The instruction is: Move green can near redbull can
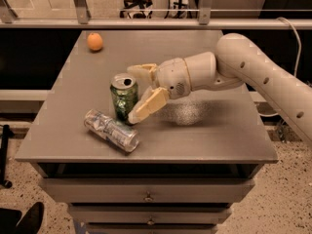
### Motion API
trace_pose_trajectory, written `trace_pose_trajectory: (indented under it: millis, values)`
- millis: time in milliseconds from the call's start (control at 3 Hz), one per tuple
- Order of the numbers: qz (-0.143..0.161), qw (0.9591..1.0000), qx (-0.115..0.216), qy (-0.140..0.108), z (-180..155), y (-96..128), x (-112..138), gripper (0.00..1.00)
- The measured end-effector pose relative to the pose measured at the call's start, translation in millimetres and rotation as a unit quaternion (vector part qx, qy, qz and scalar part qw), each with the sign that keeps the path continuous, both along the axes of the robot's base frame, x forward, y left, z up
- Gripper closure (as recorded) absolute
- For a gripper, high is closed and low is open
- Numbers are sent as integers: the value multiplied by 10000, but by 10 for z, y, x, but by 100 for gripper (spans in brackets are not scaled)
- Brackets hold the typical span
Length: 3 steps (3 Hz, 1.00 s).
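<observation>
The green can [122, 97] stands upright on the grey table [209, 130], left of centre, its silver top opened. The redbull can [111, 130], dented, silver and blue, lies on its side just in front of it, nearly touching its base. My gripper [130, 93] reaches in from the right at the green can. Its fingers are spread, one behind the can's top and one slanting down past its front right side. The jaws stand wider than the can.
An orange [95, 41] lies at the table's far left corner. The table has drawers below its front edge. A metal railing [146, 23] runs behind the table. My arm [263, 77] spans the right side above the tabletop.
</observation>
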State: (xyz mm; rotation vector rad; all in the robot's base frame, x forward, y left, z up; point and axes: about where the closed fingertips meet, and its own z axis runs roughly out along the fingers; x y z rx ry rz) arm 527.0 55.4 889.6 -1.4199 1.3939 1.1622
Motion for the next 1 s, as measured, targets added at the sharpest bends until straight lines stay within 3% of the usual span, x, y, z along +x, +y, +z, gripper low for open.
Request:
trace_pose_trajectory:
  millis: [333,667,1000]
  values:
    - [-215,9994,-196,-193,10,-251,165,0]
    - [-724,9953,-455,-457,28,-788,542,0]
    - [-1595,9830,-567,-718,191,-1436,1007,0]
